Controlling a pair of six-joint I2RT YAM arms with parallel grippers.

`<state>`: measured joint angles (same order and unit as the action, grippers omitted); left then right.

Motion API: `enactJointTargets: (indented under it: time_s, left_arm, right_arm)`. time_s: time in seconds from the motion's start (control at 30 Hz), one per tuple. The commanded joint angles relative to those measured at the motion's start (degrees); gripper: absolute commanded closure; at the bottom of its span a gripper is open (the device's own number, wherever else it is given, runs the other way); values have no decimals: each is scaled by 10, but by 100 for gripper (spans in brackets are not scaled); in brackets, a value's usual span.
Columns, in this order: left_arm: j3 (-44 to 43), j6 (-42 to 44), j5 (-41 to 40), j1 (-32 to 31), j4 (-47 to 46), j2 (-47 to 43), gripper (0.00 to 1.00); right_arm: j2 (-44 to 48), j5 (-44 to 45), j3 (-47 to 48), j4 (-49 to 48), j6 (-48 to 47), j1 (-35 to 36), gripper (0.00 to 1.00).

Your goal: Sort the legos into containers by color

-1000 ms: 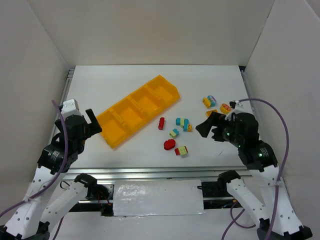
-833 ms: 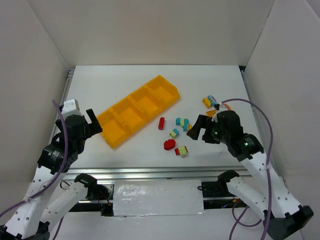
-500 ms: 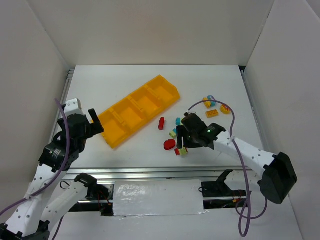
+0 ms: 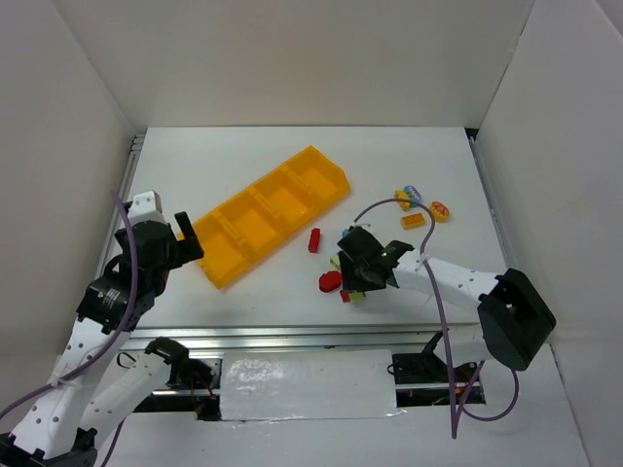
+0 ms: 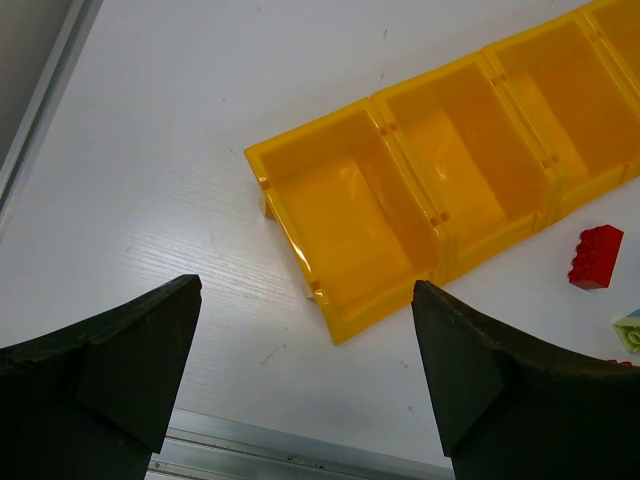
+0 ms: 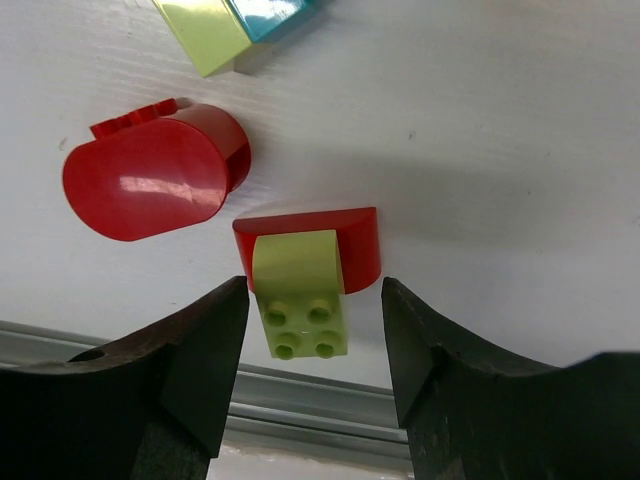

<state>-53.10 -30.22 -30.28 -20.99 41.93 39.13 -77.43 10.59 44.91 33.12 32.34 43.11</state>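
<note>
White tabletop (image 4: 409, 156), boxed in by plain white walls, is what everything lies on. Between the fingers of the right gripper (image 6: 313, 320) a yellow-green brick (image 6: 300, 295) is seen, its studs toward the fingers' roots. It is joined to or lying against a red half-round brick (image 6: 355, 250) just ahead of the fingertips; which of the two cannot be told. The jaws are spread moderately, with a gap left on both sides of the yellow-green brick, so nothing is gripped. Outside one finger and ahead of its tip a red oval brick (image 6: 150, 180) lies apart. The step in hand is judged to be a first pick, since no brick is seen in the orange-yellow tray (image 5: 262, 170). The next move is judged to call for a square closing on the small brick, with the red neighbours left undisturbed. The left gripper (image 5: 305, 300) is held wide apart and empty, with the tray's end compartment just beyond its fingertips. Only the right wrist view shows that the pads are clear of the brick. Only the overhead view shows the scattered bricks (image 4: 412, 220) well apart behind the right gripper, and all four compartments at once.
</note>
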Motion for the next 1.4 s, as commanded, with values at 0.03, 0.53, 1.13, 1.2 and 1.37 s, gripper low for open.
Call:
enactJointTargets:
  time_s: [0.03,0.53,1.13,1.2,1.37]
  left_arm:
    - [2,13,9,-2,-24,1,1]
    - [3,17,19,-2,-27,7,0]
    - [90,-96,584,-5,-321,21,1]
    - [135,-141,692,-25,-428,27,1]
    - [163,-81,713,-114,-594,23,1]
  right_arm:
    - [-7,15,-7,-26,4,7,37]
    - [-14,38,-3,2,38,26,84]
    - [378,-182,-58,-167,85,31,100]
    - [392,-245,-67,-215,103,30,100]
    - [347,-319,-47,-250,226,27,100]
